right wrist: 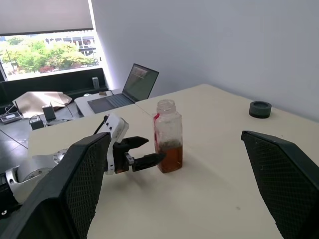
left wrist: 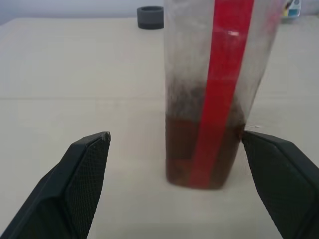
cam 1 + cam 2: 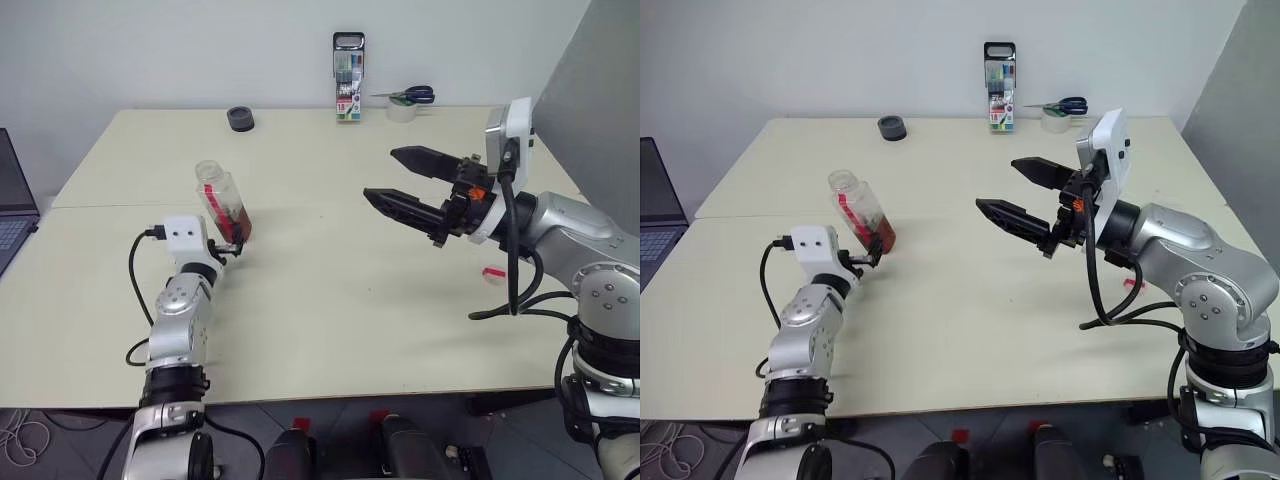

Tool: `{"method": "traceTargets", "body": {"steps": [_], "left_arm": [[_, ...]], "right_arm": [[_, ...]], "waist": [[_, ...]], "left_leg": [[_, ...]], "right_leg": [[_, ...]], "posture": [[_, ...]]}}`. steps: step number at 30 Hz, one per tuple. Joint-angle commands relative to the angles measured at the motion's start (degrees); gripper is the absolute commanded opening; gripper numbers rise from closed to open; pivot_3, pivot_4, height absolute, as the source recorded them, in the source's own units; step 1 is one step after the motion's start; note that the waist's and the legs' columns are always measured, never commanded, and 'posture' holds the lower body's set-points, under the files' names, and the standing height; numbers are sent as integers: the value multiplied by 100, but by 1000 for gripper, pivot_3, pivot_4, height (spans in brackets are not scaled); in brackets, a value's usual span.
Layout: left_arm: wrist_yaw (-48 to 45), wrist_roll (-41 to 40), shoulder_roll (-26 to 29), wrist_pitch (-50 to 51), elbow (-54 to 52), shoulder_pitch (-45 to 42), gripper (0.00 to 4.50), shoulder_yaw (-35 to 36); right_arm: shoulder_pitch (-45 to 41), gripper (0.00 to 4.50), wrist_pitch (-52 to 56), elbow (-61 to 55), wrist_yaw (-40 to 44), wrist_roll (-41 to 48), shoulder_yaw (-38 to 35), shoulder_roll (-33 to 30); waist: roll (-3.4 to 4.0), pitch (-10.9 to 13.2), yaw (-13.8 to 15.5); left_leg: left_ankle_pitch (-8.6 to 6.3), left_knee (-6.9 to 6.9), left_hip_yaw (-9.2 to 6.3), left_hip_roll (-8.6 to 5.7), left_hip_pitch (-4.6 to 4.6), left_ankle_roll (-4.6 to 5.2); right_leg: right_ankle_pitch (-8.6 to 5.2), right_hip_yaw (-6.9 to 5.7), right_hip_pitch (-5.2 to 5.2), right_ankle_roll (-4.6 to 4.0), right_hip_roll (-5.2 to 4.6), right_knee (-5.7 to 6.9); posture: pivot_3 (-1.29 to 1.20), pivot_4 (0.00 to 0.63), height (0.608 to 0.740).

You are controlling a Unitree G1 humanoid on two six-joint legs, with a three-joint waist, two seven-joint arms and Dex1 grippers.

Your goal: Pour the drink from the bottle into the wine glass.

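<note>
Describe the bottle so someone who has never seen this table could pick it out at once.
On the beige table, look toward its left side, just ahead of the open left gripper. There stands the bottle, clear plastic, uncapped, with a red strip down its side and reddish-brown drink filling its lower part. Nothing else on the table holds liquid.

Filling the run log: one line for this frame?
bottle: upright on table, uncapped | left tool: open beside bottle | right tool: open, raised

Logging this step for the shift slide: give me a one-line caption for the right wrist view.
Uncapped bottle of amber drink standing on the table, the open left gripper beside its base.
</note>
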Motion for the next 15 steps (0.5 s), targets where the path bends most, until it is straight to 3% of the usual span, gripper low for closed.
{"method": "traceTargets", "body": {"steps": [1,7,11,15], "left_arm": [[-59,-113,13,342,-813,381,4461,-23],[-1582,-730,718,1294,-2052,811,4461,-579],[-2688,-1241,1368,1738,-2420,436,4461,-834],[-3475,-1533,1760,1852,-2430,-101,4461,-1027]], "right_arm": [[63,4500,-91,-168,-7,50,-203,-66],[1031,4500,-103,-578,-152,-58,-593,-411],[1821,4500,-111,-702,-400,-551,-700,-736],[2309,4500,-10,-528,-923,-839,-879,-630]], "waist": [[0,0,1],[-2,-1,55],[-2,-1,82],[-2,-1,74]], "left_leg": [[0,0,0,0,0,0],[-1,1,-10,-1,-1,1],[-1,2,-7,-3,6,2],[-1,1,14,1,13,2]], "right_leg": [[0,0,0,0,0,-1],[0,0,8,0,-1,-6],[-1,-9,19,0,18,-7],[-2,-6,20,1,30,-5]], "posture": [[0,150,740],[0,150,740],[0,150,740],[0,150,740]]}}
